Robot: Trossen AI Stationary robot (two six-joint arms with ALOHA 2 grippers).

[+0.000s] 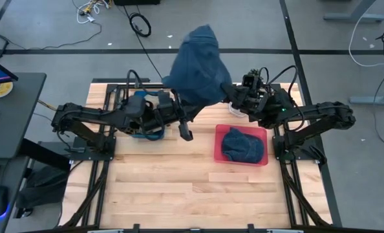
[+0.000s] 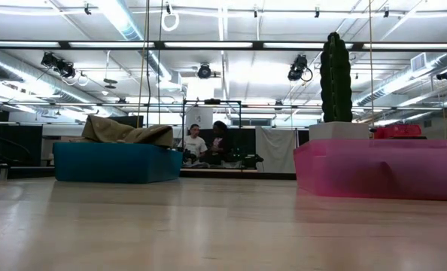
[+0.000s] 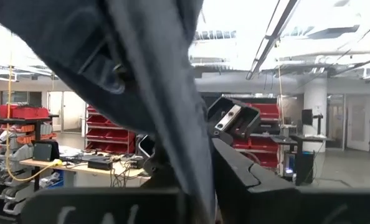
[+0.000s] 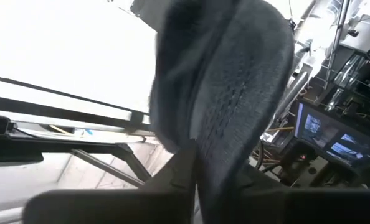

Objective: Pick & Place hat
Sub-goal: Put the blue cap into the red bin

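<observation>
above bench (image 1: 179, 188), upper centre of frame: blue hat (image 1: 198, 65) pinched by my left gripper (image 3: 200, 186) and right gripper (image 4: 197, 168); pink bin (image 1: 219, 154) lies lower right of it.

You saw a grey concrete floor (image 1: 43, 26) around the wooden surface (image 1: 179, 188), with loose cables (image 1: 139, 24) lying on it. Fluorescent ceiling lights (image 2: 208, 45) ran overhead. Two people (image 2: 207, 143) sat at a far desk. Red storage shelving (image 3: 107, 134) lined the room.
</observation>
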